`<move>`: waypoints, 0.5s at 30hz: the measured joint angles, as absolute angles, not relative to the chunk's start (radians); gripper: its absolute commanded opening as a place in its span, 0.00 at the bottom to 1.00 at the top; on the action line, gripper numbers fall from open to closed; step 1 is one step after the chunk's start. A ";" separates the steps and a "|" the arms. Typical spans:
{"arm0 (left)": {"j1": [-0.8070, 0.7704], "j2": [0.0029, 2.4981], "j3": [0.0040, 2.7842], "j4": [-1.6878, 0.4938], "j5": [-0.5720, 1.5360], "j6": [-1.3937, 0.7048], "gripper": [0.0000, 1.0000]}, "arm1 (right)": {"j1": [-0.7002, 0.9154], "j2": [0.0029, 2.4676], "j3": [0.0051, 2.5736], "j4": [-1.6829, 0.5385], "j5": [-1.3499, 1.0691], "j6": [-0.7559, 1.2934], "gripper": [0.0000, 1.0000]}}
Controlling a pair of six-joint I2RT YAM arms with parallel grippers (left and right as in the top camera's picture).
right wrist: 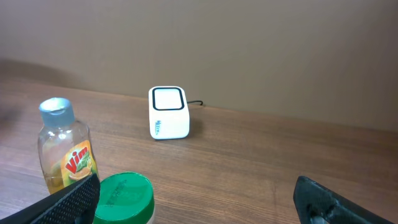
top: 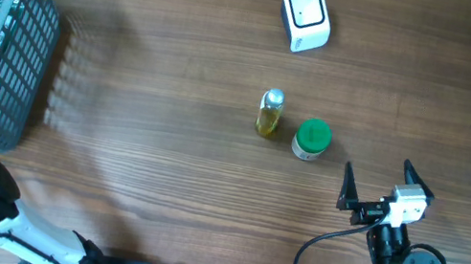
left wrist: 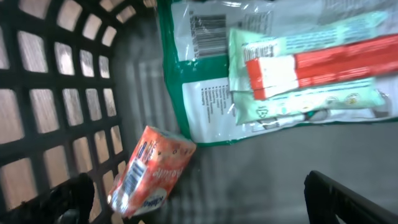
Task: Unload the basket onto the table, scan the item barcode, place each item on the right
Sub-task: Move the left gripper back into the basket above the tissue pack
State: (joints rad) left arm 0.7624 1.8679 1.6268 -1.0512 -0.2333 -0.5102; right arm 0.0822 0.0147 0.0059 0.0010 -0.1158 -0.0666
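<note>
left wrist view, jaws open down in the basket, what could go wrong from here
The small orange packet lies tilted close to the wall of the dark plastic mesh basket; the wide-open left jaws may catch the mesh instead. The red-and-white pack lies across the green-edged clear bag; lifting one could drag the other.

The right gripper (top: 382, 180) sits at four o'clock, jaws spread wide and empty; the left gripper (left wrist: 205, 210), at nine o'clock, likewise.

Overhead faces down at a slant. Left wrist looks close into the basket (left wrist: 74, 81); right wrist, low, shares overhead's scanner (right wrist: 168, 113), far beyond its pincer (right wrist: 196, 186).
</note>
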 measured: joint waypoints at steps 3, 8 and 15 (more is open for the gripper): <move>0.762 1.884 1.589 -1.019 -0.233 -0.510 0.98 | 0.082 0.015 0.006 0.001 -0.116 -0.067 1.00; 0.762 1.901 1.528 -0.976 -0.233 -0.510 0.96 | 0.082 0.015 0.006 0.001 -0.116 -0.066 1.00; 0.762 1.901 1.460 -0.910 -0.233 -0.510 0.96 | 0.082 0.015 0.006 0.001 -0.116 -0.067 1.00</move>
State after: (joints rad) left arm 0.7624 1.9015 1.4597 -0.9104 -0.2333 -0.5102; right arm 0.0822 0.0147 0.0059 0.0010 -0.1158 -0.0666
